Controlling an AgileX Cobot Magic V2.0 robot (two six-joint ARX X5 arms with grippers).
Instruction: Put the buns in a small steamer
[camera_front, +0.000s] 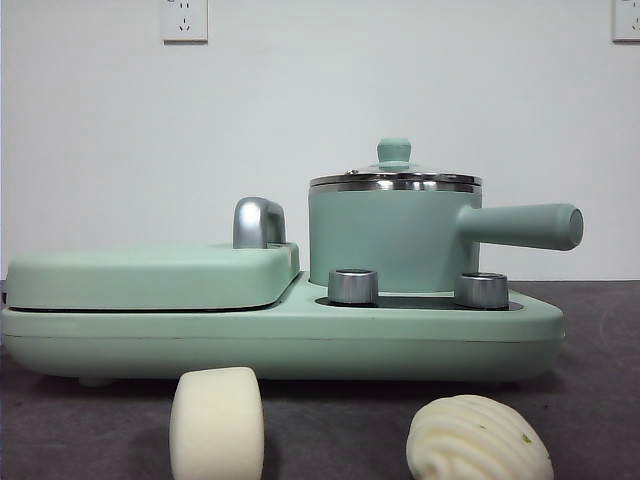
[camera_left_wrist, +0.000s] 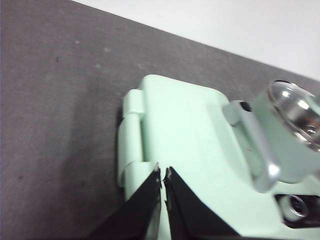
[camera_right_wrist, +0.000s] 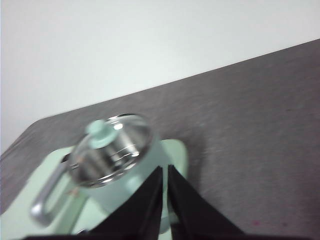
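We see both buns, the smooth bun (camera_front: 217, 424) and pleated bun (camera_front: 478, 438), on the table before the lidded steamer (camera_front: 394, 236); the right gripper (camera_right_wrist: 164, 169), jaws closed, hangs nearer its lid than the closed left gripper (camera_left_wrist: 162, 172).

No text, label, brand, number or sign is showing legibly in any view. The steamer (camera_front: 392, 238), its lid (camera_front: 395, 178) and the grill plate (camera_front: 150, 276) are showing plain mint-green and steel surfaces with no lettering. The two knobs (camera_front: 353, 285) are carrying no markings that can be read. The wall sockets (camera_front: 184, 20) are showing only their slots. The wrist views are too blurred for any fine print on the cooker base (camera_left_wrist: 190, 145).
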